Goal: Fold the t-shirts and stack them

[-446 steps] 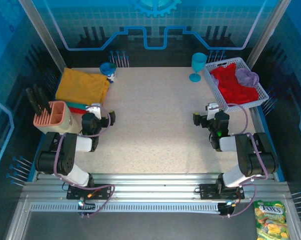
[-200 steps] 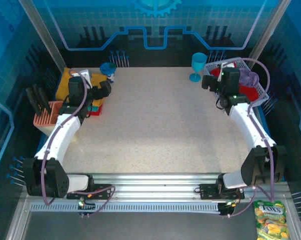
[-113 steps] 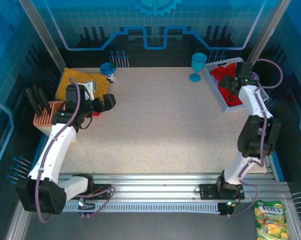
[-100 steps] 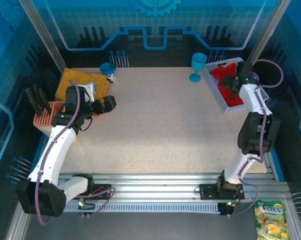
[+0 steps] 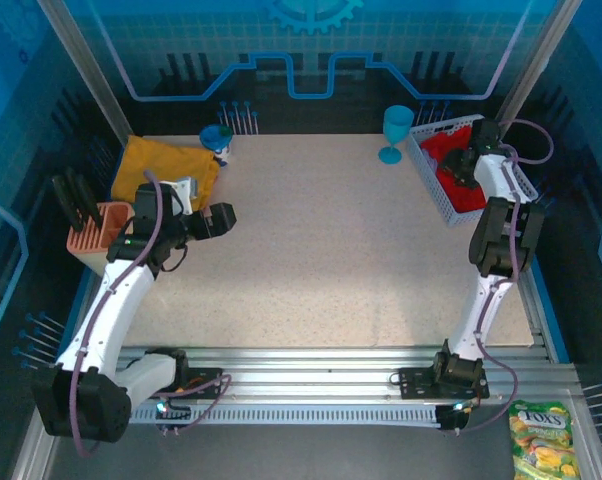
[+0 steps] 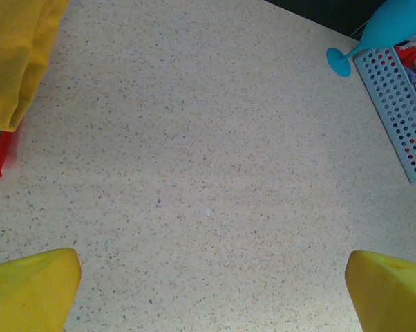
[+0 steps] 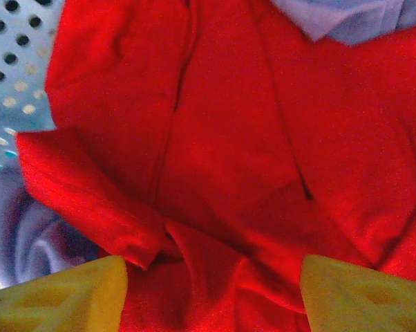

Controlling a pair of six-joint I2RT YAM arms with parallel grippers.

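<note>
The left arm (image 5: 109, 300) reaches forward from its base, bent at the elbow, with its wrist turned inward above the surface (image 5: 331, 260). The left jaws stand wide apart, yellow fingertips (image 6: 28, 290) low in the wrist view. The right arm (image 5: 496, 240) stretches almost straight to the far right, wrist tipped down. The right jaws stand apart, somewhat narrower, fingertips (image 7: 56, 297) yellow too.

A plain bright red t-shirt (image 7: 215, 159), with a pale lavender t-shirt (image 7: 346, 17) at 1 o'clock. The basket (image 7: 14, 62) is white with round holes; the table (image 6: 208, 173) is speckled beige.
</note>
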